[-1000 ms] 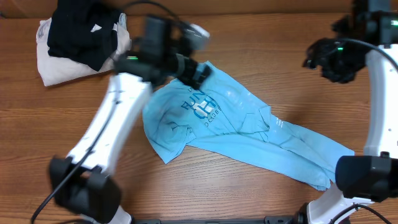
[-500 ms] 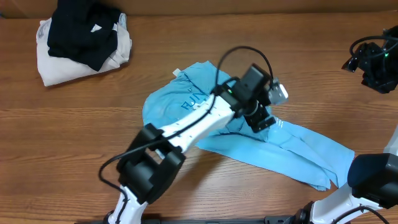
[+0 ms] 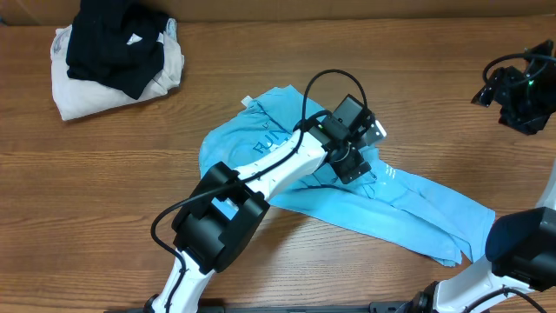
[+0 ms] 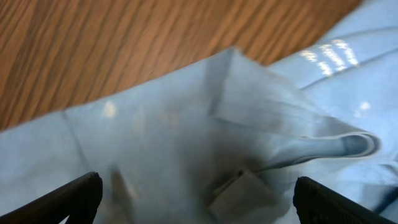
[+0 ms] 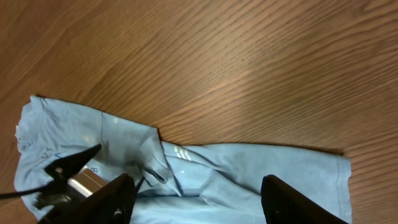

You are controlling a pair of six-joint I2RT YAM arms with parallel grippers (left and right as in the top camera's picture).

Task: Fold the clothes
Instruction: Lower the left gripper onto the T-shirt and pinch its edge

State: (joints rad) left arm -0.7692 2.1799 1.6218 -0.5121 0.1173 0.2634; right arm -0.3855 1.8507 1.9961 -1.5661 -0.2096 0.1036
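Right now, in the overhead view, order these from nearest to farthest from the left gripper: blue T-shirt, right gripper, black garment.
1. blue T-shirt, directly beneath the left gripper.
2. right gripper, at the right edge.
3. black garment, far-left corner.

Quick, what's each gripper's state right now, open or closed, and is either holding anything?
Left gripper: jaws open wide over the light blue T-shirt, gripping nothing.
Right gripper: jaws open, empty.
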